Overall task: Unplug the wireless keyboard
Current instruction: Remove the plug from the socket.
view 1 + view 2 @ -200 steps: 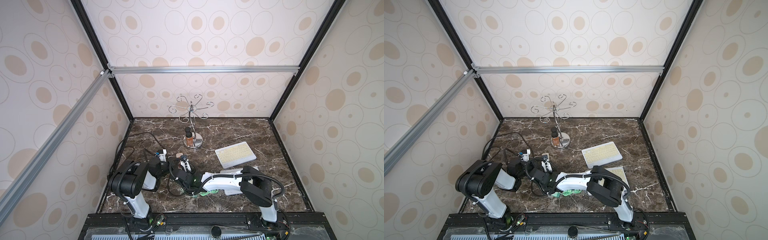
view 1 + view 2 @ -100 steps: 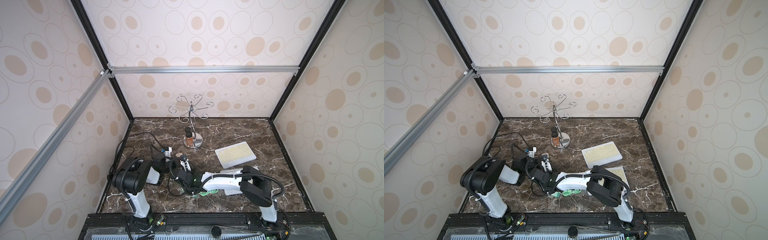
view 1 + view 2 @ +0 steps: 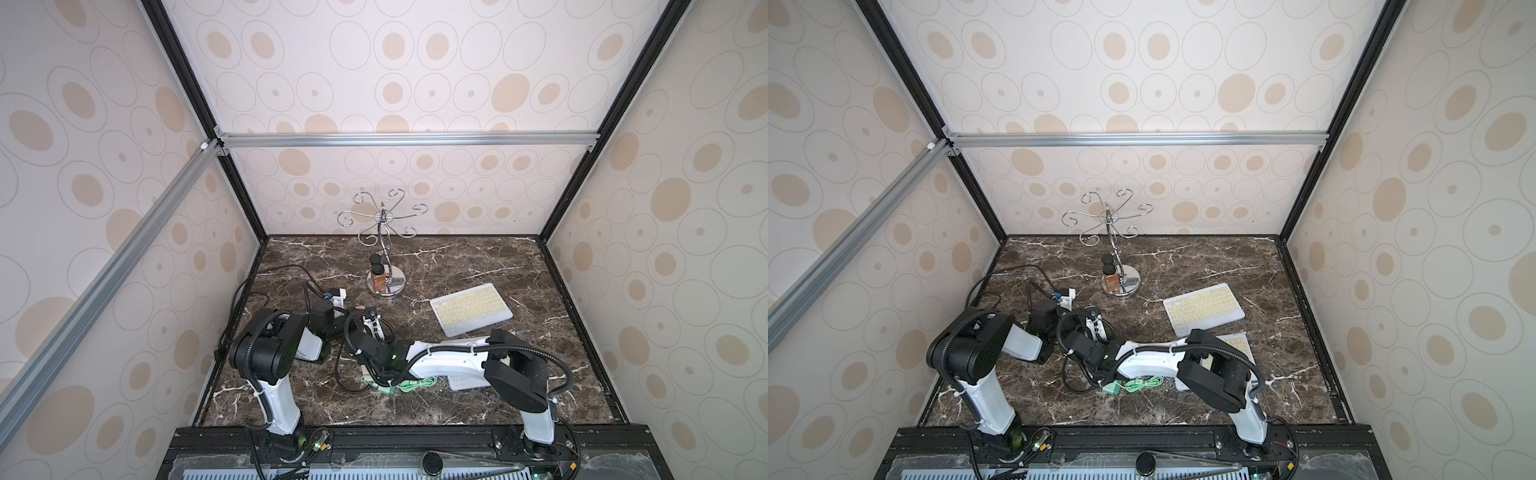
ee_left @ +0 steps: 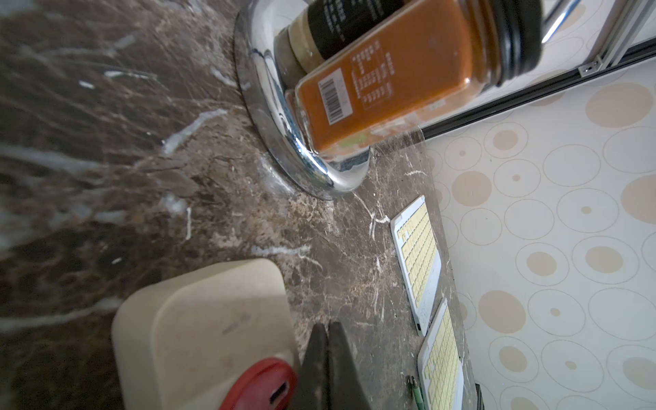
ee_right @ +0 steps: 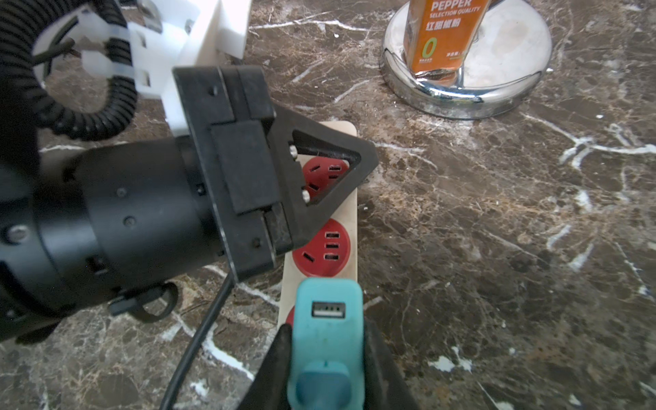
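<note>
A dark marble tabletop (image 3: 478, 257) is seen in both top views. A chrome stand (image 3: 384, 249) is set near its back, and a jar (image 5: 443, 32) stands upright on the stand's round base.

A keyboard (image 3: 471, 309) lies flat to the right of the stand, well apart from the strip (image 5: 349, 213). A second keyboard (image 3: 1237, 343) lies nearer the front and is partly covered by the right arm (image 3: 444, 359). Which of the two is the plugged one cannot be told.

The beige strip, with red sockets, lies left of centre, near the stand's base.

The left claw (image 5: 369, 161) is clenched with nothing between its fingers (image 4: 328, 340). It is held across the strip's end socket. Whether it presses on the strip cannot be told.

The right claw (image 5: 326, 333) is closed around the teal charger (image 5: 328, 310), with one finger on each side. The charger is seated on the strip just beside the middle socket, and its USB port is turned towards the right wrist camera.

A green cable (image 3: 411, 384) lies in a loose bundle on the tabletop below the right arm, between the strip and the second keyboard. Its far end is hidden.
</note>
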`<move>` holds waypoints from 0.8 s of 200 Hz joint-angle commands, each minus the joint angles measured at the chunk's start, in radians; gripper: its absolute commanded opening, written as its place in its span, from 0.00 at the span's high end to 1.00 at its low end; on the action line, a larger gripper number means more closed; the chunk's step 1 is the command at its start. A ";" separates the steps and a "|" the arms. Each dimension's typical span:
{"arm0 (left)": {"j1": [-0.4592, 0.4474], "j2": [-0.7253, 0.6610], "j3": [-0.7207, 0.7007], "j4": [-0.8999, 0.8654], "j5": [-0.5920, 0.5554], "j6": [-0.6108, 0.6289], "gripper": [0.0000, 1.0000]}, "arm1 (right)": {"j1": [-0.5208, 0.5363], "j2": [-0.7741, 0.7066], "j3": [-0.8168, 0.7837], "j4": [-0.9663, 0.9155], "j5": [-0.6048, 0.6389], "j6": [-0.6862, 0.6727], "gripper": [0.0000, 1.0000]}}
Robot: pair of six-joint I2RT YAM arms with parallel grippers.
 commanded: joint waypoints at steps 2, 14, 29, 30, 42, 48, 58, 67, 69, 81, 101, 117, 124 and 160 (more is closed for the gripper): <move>-0.004 0.041 -0.030 -0.223 -0.090 0.044 1.00 | -0.009 0.042 0.023 -0.028 0.005 0.021 1.00; -0.004 0.048 -0.027 -0.228 -0.096 0.046 1.00 | -0.029 0.018 -0.028 0.064 -0.080 0.014 1.00; -0.004 0.060 -0.020 -0.245 -0.107 0.051 1.00 | -0.050 -0.018 -0.113 0.192 -0.159 0.029 1.00; -0.004 0.061 -0.019 -0.246 -0.107 0.051 1.00 | -0.049 -0.018 -0.117 0.199 -0.160 0.029 1.00; -0.004 0.066 -0.019 -0.249 -0.110 0.046 1.00 | -0.047 -0.027 -0.122 0.198 -0.154 0.012 1.00; -0.004 0.069 -0.019 -0.252 -0.112 0.045 1.00 | -0.045 -0.022 -0.105 0.167 -0.144 0.011 1.00; -0.003 0.075 -0.016 -0.259 -0.114 0.047 1.00 | -0.044 -0.007 -0.060 0.091 -0.130 0.009 1.00; -0.004 0.075 -0.014 -0.266 -0.120 0.047 1.00 | -0.038 0.010 -0.023 0.045 -0.101 0.004 1.00; -0.004 0.075 -0.015 -0.266 -0.123 0.047 1.00 | -0.036 0.014 -0.016 0.036 -0.095 0.005 1.00; -0.004 0.075 -0.015 -0.273 -0.132 0.045 1.00 | -0.028 0.032 0.023 -0.019 -0.056 0.000 1.00; -0.004 0.079 -0.010 -0.284 -0.136 0.047 1.00 | -0.024 0.053 0.061 -0.064 -0.012 -0.005 1.00; -0.004 0.084 -0.014 -0.274 -0.136 0.039 1.00 | -0.035 0.051 0.052 -0.046 -0.038 -0.001 1.00; -0.004 0.086 -0.015 -0.268 -0.133 0.038 1.00 | -0.050 0.042 0.026 -0.008 -0.097 0.004 1.00; -0.004 0.093 -0.020 -0.243 -0.119 0.029 1.00 | -0.098 -0.003 -0.143 0.271 -0.283 0.049 1.00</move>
